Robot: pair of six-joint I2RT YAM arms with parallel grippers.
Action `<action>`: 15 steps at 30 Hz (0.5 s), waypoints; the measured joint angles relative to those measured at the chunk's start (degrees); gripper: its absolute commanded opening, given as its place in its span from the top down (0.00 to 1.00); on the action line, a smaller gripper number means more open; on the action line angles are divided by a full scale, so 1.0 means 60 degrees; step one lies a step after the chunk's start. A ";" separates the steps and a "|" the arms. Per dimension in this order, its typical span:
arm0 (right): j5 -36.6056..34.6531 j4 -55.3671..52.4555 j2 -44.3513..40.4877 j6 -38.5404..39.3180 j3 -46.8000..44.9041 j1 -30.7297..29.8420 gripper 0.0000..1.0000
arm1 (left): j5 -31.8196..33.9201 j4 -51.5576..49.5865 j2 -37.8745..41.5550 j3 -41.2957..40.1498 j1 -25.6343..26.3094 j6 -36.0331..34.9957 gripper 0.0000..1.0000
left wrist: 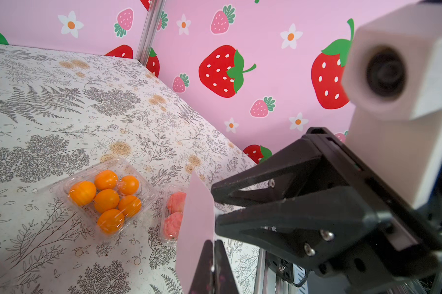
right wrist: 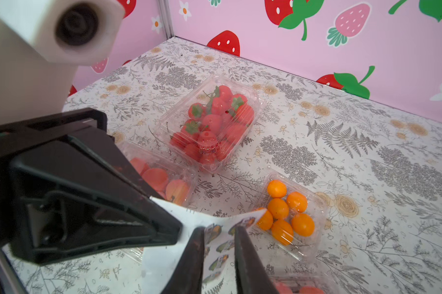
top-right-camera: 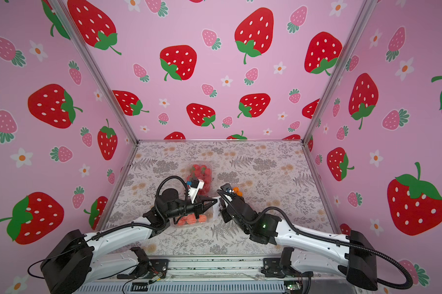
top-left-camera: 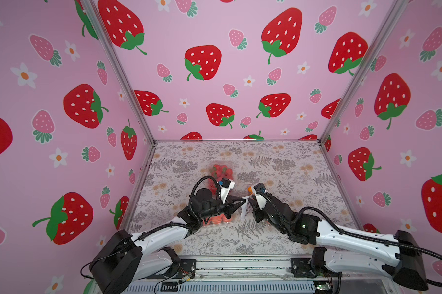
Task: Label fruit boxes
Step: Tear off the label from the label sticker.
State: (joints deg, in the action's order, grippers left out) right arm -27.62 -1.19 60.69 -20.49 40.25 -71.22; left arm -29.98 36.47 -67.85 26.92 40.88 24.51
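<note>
White sticker sheet [left wrist: 194, 216] pinched by left claw [left wrist: 212, 243]; right claw [left wrist: 214, 203] parted.

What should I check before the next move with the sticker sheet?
1. Left gripper shut on the sticker sheet: ok.
2. Sheet held up between the two arms, above the table: ok.
3. Right gripper at the sheet's printed side, fingers apart: ok.
4. A sticker's edge caught between the right fingers: cannot tell.
5. Strawberry box, orange box, large peach box and small peach box flat on the table: ok, though the peach boxes are partly hidden.
6. Any lid already labelled: cannot tell.
</note>
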 measured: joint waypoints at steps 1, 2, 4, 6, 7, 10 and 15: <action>0.0029 0.0018 0.0000 -0.0044 0.0000 -0.0004 0.99 | 0.0000 0.0011 0.0000 0.0000 0.0000 0.0000 1.00; 0.0047 0.0051 0.0000 -0.0011 0.0000 -0.0007 1.00 | 0.0000 0.0018 0.0000 0.0000 0.0000 0.0000 1.00; 0.0138 0.0109 -0.0015 -0.0080 -0.0004 -0.0007 1.00 | 0.0004 0.0022 0.0004 0.0000 0.0000 0.0018 1.00; 0.0204 0.0131 -0.0066 -0.0113 -0.0007 -0.0007 1.00 | 0.0058 0.0018 0.0015 0.0000 0.0000 0.0044 1.00; 0.0215 0.0127 -0.0091 -0.0113 -0.0007 -0.0007 1.00 | 0.0076 0.0018 0.0018 0.0000 0.0004 0.0062 1.00; 0.0255 0.0117 -0.0208 -0.0127 -0.0036 -0.0007 1.00 | 0.0146 0.0015 0.0018 0.0000 0.0007 0.0135 1.00; 0.0259 -0.0055 -0.0667 -0.0153 -0.0240 0.0091 1.00 | 0.0186 -0.0095 0.0138 0.0000 0.0007 0.0189 1.00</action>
State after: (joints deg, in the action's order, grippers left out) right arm -26.06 -1.52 56.69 -21.41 38.81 -70.67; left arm -28.86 35.90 -67.02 26.92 40.93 25.65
